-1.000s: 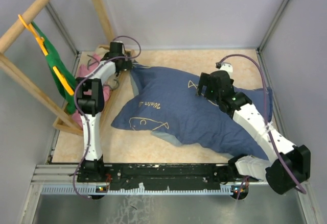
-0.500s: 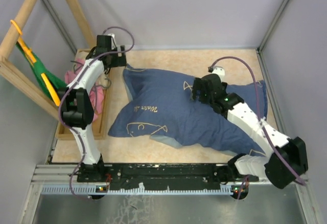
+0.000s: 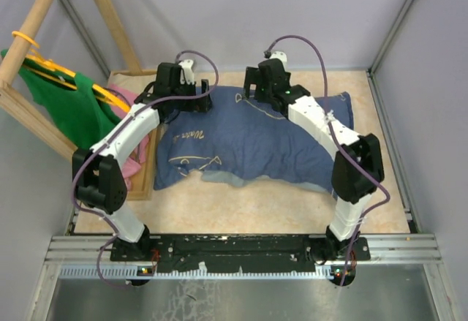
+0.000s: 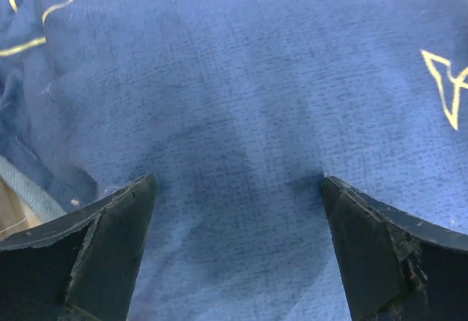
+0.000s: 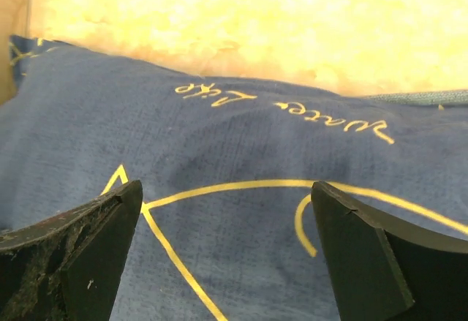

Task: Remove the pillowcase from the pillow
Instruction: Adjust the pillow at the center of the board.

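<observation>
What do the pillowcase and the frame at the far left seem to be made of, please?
The pillowcase looks like matte woven cloth, perhaps cotton: the left wrist view shows a fine thread grid. The frame looks like bare wood: pale tan, square-edged beams; the grain is too small to see.

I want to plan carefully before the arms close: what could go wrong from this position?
1. The left claw and the right claw both stand open over the plump pillowcase. Closing here may also pinch the hidden pillow inside, so both would lift together.
2. The pillowcase's left end lies beside the pink cloth. Pulling that way could drag the cloth along.
</observation>
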### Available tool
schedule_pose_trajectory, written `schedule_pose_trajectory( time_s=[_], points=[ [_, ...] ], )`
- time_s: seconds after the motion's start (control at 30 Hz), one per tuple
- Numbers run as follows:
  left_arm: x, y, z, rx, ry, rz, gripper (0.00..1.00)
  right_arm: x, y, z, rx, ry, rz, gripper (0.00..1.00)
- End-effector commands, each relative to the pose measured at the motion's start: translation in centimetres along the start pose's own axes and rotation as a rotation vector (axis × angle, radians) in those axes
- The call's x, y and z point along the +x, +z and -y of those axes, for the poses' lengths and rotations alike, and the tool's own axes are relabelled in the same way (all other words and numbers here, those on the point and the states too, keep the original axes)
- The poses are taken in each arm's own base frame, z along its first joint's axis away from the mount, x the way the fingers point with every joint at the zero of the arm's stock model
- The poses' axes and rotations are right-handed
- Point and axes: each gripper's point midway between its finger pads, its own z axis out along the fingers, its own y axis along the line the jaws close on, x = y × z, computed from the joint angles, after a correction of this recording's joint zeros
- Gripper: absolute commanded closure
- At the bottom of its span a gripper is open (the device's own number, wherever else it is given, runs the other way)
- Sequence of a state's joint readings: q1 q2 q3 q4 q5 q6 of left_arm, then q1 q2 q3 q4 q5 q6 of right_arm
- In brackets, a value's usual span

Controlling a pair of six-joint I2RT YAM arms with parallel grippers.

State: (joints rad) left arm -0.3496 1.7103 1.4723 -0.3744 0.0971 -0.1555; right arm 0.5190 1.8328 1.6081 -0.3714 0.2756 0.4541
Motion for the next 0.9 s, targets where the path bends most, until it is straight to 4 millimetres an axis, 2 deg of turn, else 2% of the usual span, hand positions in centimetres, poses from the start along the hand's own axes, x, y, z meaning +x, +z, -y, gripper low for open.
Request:
schedule_pose_trajectory(
  time_s=[0.0,0.03,0.13,0.23,0.33,0.43,0.5,0.53,0.6,0.63,0.67,0.7,0.73,0.8,0.83,0.87],
  points=[
    [-0.6,-3.2,1.0,0.085,0.064,0.046,0.00,-6.3,-7.4,1.4,-0.096,0.061,0.149,0.01],
    [-0.3,-3.5,1.2,0.095,0.067,0.041,0.00,-6.0,-8.6,3.1,-0.081,0.089,0.156,0.01],
    [0.9,-4.4,1.0,0.087,0.059,0.030,0.00,-3.4,-11.6,9.2,0.020,0.182,0.146,0.01],
    [2.5,-4.6,0.8,0.084,0.040,0.011,0.00,1.5,-13.3,15.3,0.094,0.338,0.088,0.01],
    [4.7,-3.4,0.9,0.110,0.010,-0.016,0.00,6.7,-13.9,20.5,0.150,0.510,0.036,0.01],
    [7.1,-1.5,1.1,0.131,-0.051,-0.088,0.00,10.4,-13.4,22.6,0.215,0.529,-0.011,0.01],
    [8.3,-0.2,0.9,0.119,-0.104,-0.141,0.00,12.1,-12.4,22.3,0.191,0.540,-0.065,0.01],
    [8.8,0.4,0.9,0.119,-0.125,-0.160,0.04,12.6,-11.9,21.8,0.167,0.551,-0.090,0.01],
    [9.1,1.1,1.7,0.165,-0.148,-0.161,0.19,12.5,-10.9,20.4,0.114,0.537,-0.120,0.08],
    [8.9,1.2,2.3,0.195,-0.159,-0.151,0.36,12.2,-10.6,19.7,0.097,0.513,-0.123,0.16],
    [8.5,1.2,2.7,0.219,-0.168,-0.135,0.57,11.4,-10.4,19.0,0.076,0.485,-0.111,0.25],
    [8.0,1.2,3.0,0.231,-0.174,-0.116,0.80,10.0,-10.3,18.2,0.047,0.458,-0.079,0.34],
    [6.9,1.4,3.1,0.231,-0.174,-0.084,0.99,8.7,-10.2,17.4,0.013,0.437,-0.046,0.46],
    [3.8,1.9,3.1,0.220,-0.156,-0.020,1.00,5.3,-10.0,16.7,-0.027,0.428,0.043,0.85],
    [1.8,2.2,3.0,0.206,-0.143,0.014,1.00,3.3,-9.9,16.4,-0.035,0.422,0.082,1.00],
    [-0.9,2.4,3.0,0.190,-0.128,0.057,1.00,1.1,-9.8,16.1,-0.043,0.411,0.116,1.00]
  ],
)
